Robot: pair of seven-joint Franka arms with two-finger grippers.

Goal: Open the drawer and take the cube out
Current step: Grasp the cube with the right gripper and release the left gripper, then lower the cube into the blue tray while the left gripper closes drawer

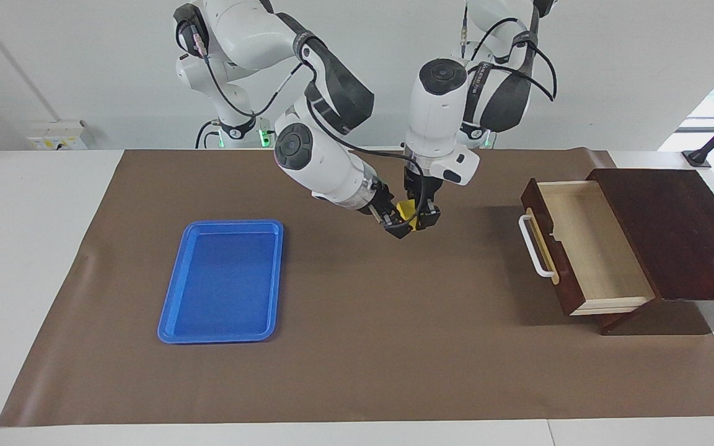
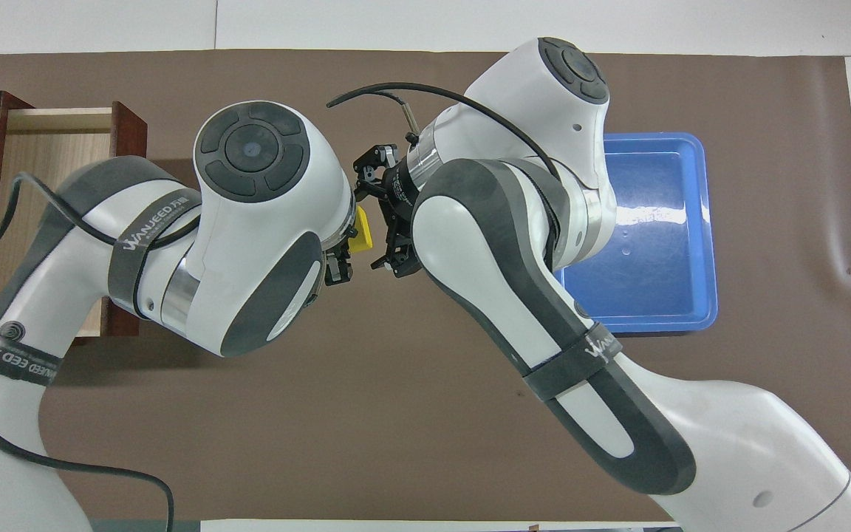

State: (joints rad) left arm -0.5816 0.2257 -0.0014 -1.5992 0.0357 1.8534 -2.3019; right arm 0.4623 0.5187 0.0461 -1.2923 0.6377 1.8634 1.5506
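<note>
- Above the middle of the brown mat (image 1: 357,347), the left gripper (image 1: 422,218) is hanging straight down from its white wrist, its fingers clamped on the yellow cube (image 1: 405,210), which is up in the air and clear of the mat.
- From the right arm's end, the right gripper (image 1: 392,224) is slanting down toward the cube, its dark fingertips (image 1: 398,231) sitting at the cube's free side; its jaws are standing apart around that side, and whether they are pressing on the cube cannot be told.
- Seen from overhead, the cube (image 2: 363,229) is showing only as a yellow wedge between the two wrists, turned cornerwise to the mat's edges; being a cube, it is showing no long axis.
- Toward the left arm's end of the table, the drawer (image 1: 586,248) is standing pulled out of its dark wooden box (image 1: 679,229), its pale interior bare and its white bar handle (image 1: 533,246) facing the table's middle.
- Toward the right arm's end, the blue tray (image 1: 174,310) is lying flat with its long side running away from the robots, well apart from both grippers.
- Between tray and drawer, bare mat is lying open under the cube and on toward the table edge farthest from the robots.
</note>
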